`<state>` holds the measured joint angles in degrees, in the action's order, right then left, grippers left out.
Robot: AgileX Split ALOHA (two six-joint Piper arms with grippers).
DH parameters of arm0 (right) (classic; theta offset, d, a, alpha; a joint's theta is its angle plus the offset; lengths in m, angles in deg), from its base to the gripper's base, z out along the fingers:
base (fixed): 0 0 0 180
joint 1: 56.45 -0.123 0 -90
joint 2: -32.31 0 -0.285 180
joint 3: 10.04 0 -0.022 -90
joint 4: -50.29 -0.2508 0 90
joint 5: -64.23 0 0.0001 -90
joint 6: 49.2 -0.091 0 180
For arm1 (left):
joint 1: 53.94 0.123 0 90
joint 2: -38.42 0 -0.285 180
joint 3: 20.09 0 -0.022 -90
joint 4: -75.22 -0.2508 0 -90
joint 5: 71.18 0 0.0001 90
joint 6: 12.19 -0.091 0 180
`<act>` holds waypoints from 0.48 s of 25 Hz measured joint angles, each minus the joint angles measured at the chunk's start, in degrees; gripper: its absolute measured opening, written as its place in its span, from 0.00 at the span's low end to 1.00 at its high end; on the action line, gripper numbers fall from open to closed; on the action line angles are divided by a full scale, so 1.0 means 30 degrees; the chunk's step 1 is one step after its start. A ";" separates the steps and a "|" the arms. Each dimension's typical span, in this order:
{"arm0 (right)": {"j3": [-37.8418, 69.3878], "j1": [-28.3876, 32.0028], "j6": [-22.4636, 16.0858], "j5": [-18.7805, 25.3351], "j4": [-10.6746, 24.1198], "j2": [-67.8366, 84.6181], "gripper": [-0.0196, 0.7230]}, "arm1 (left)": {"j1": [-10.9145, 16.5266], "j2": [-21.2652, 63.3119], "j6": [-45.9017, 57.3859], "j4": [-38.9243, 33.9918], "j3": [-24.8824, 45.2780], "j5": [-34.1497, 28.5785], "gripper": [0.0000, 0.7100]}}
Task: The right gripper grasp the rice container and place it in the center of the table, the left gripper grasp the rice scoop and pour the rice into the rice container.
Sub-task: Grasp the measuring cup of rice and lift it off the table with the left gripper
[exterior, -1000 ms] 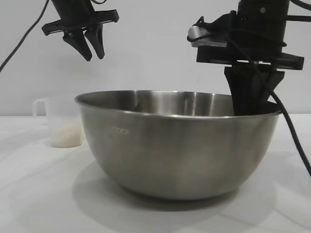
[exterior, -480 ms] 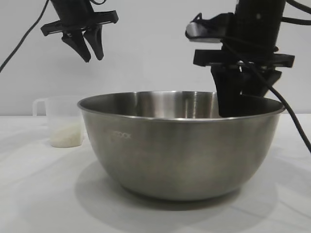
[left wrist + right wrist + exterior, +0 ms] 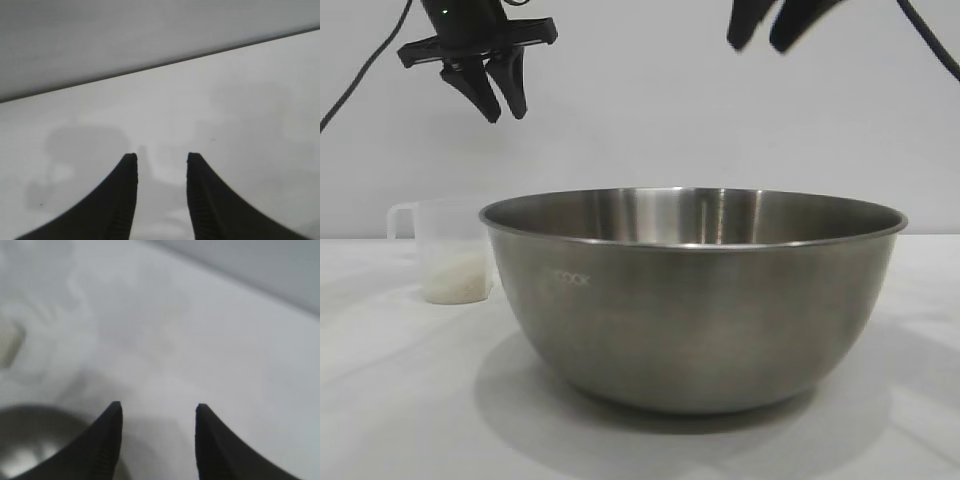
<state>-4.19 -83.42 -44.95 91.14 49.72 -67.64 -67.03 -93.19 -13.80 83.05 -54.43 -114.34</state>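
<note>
While the rice container (image 3: 692, 300) sat placed on the worktop's left, right end effector (image 3: 767, 28) hung spread and empty above; next, spread left end effector (image 3: 498, 92) must descend to rice scoop (image 3: 445, 250).

right gripper (image 3: 767, 38) cut by top edge, only finger ends show. bowl (image 3: 690, 300) hides cup's (image 3: 435, 250) right side. bowl (image 3: 45, 440) cut off, blurred in right wrist view.
</note>
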 joint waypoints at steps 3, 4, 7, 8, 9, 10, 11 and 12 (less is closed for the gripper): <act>0.0043 0.0000 0.0046 -0.0166 0.0267 0.0046 0.38 | 0.0000 0.0000 0.0000 0.0000 0.0000 0.0000 0.29; 0.0115 0.0000 0.0044 -0.0130 0.0308 0.0080 0.38 | 0.0000 0.0000 0.0000 0.0000 0.0000 0.0000 0.29; 0.0932 0.0000 0.0044 -0.0422 0.0385 0.0701 0.41 | 0.0000 0.0000 0.0000 -0.0009 0.0000 0.0000 0.29; 0.1467 0.0000 0.0044 -0.0592 0.0458 0.1232 0.41 | 0.0000 0.0000 0.0000 -0.0009 0.0000 0.0000 0.29; 0.2336 0.0000 0.0044 -0.0901 0.0583 0.1806 0.41 | 0.0000 0.0000 0.0000 -0.0009 0.0000 0.0000 0.29; 0.3462 0.0000 0.0044 -0.1139 0.0664 0.2662 0.41 | 0.0000 0.0000 0.0000 -0.0009 0.0000 0.0000 0.29; 0.4765 0.0000 0.0044 -0.1421 0.0701 0.3662 0.41 | 0.0032 0.0000 0.0000 -0.0009 0.0000 0.0000 0.29; 0.5875 0.0000 0.0044 -0.1563 0.0745 0.4789 0.41 | 0.0032 0.0000 0.0000 -0.0009 0.0000 0.0000 0.29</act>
<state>13.43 -83.42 -44.82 86.45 51.95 -53.27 -66.93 -93.19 -13.80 83.02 -54.43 -114.34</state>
